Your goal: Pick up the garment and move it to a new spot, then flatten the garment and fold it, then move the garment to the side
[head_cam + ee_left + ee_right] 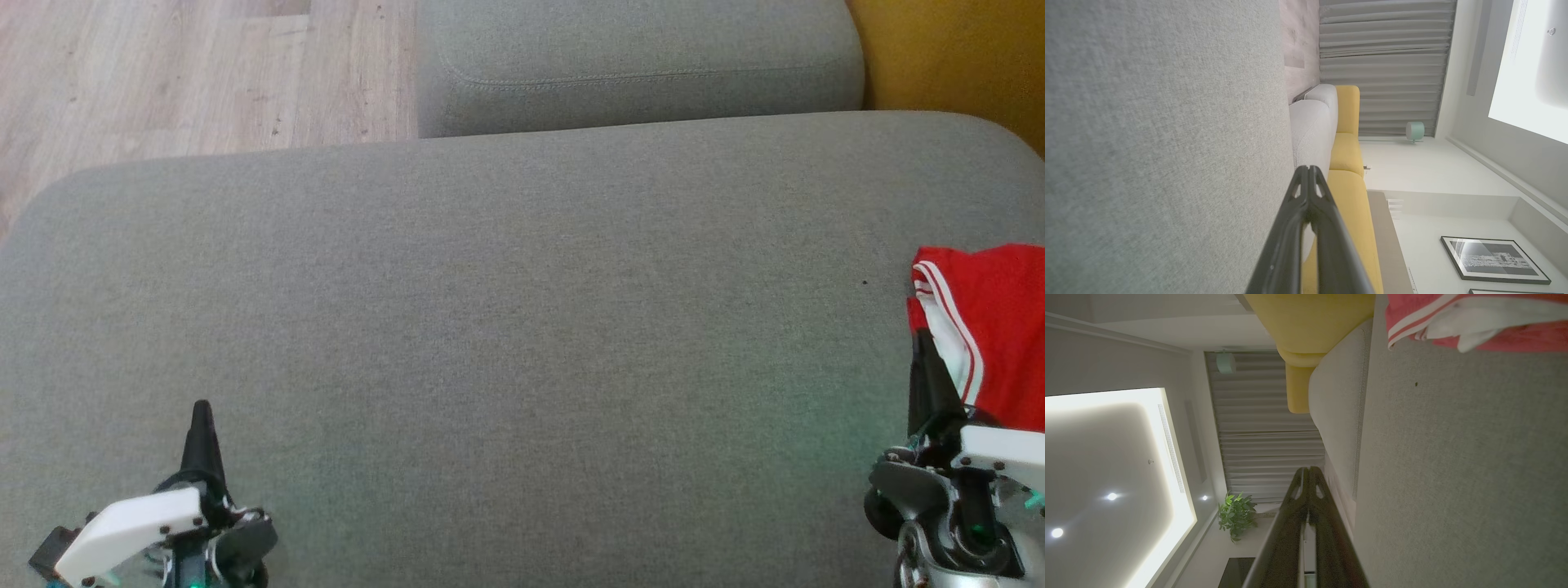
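A broad grey woven-fabric seat cushion (490,327) spreads across the head view. A second, smaller grey cushion with a stitched seam (637,73) butts against its far edge at 12 o'clock. Pale wood-plank floor (163,73) shows at 10 o'clock and mustard-yellow upholstery (955,57) at 1 o'clock. Nothing lies on the cushion between the two arms.

The red fabric garment with white side stripes (996,327) lies on the big cushion at 3 o'clock, cut off by the picture's right edge. Its folded edge faces 9 o'clock, and the stripes run along that edge from about 11 towards 5 o'clock, so the part in view lies lengthwise along that line. Its full length cannot be told.

The left gripper (201,408) sits at 7 o'clock over bare cushion, its dark fingers pressed together and holding nothing. The left wrist view shows the tips (1308,171) meeting, with grey pleated curtains (1384,61) and a black-framed picture (1494,259) beyond.

The right gripper (922,339) stands at 4 o'clock, its closed tip just beside the garment's striped edge. Whether it touches the cloth cannot be told. In the right wrist view the fingers (1308,473) are together and empty, the garment (1474,322) lies at 1 o'clock, and a green potted plant (1237,514) stands at 8 o'clock.
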